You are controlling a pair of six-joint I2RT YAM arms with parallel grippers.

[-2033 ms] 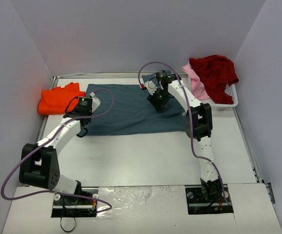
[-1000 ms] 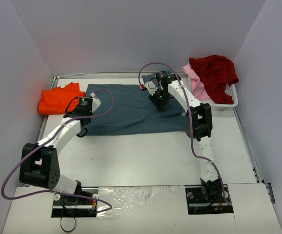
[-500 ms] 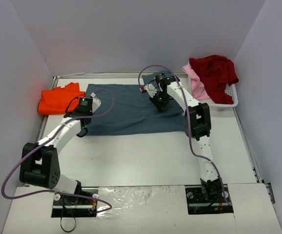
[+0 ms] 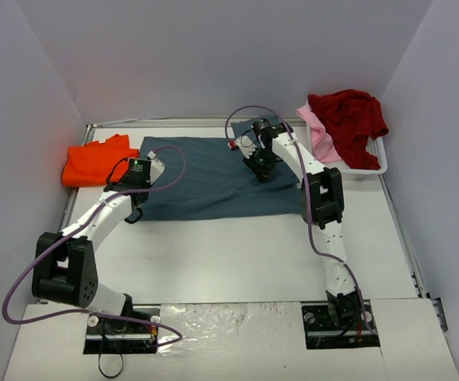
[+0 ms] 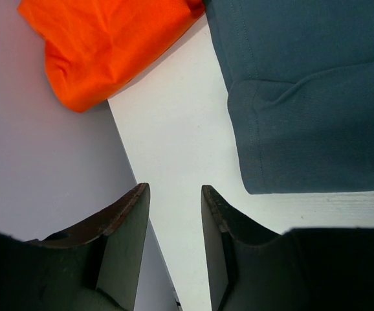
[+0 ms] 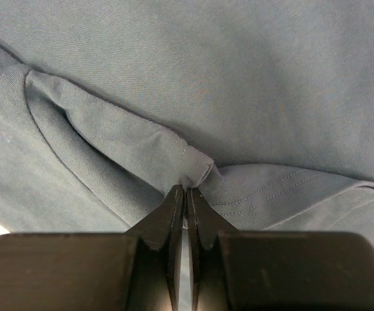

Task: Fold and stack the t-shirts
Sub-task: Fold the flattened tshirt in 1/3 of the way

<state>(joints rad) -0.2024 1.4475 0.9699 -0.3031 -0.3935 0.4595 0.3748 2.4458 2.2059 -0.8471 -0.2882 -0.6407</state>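
Note:
The slate blue-grey t-shirt [image 4: 206,178] lies spread on the white table. My right gripper [image 4: 261,168] is shut on a pinched fold of its hemmed edge [image 6: 193,172] and holds it over the shirt's right part. My left gripper [image 4: 134,208] is open and empty, just off the shirt's near-left corner [image 5: 303,168]. The bright orange t-shirt [image 4: 94,161] lies folded at the far left, and it shows in the left wrist view [image 5: 109,45]. The dark red t-shirt [image 4: 349,119] and the pale pink t-shirt [image 4: 315,127] lie piled in the basket.
A white plastic basket [image 4: 368,163] stands at the far right corner. Grey walls close the table on three sides; the left wall is close to my left gripper. Bare white table [image 4: 237,254] lies between the blue-grey shirt and the arm bases.
My right gripper has moved slightly back and left over the blue-grey shirt with the pinched fold. The left arm has not moved.

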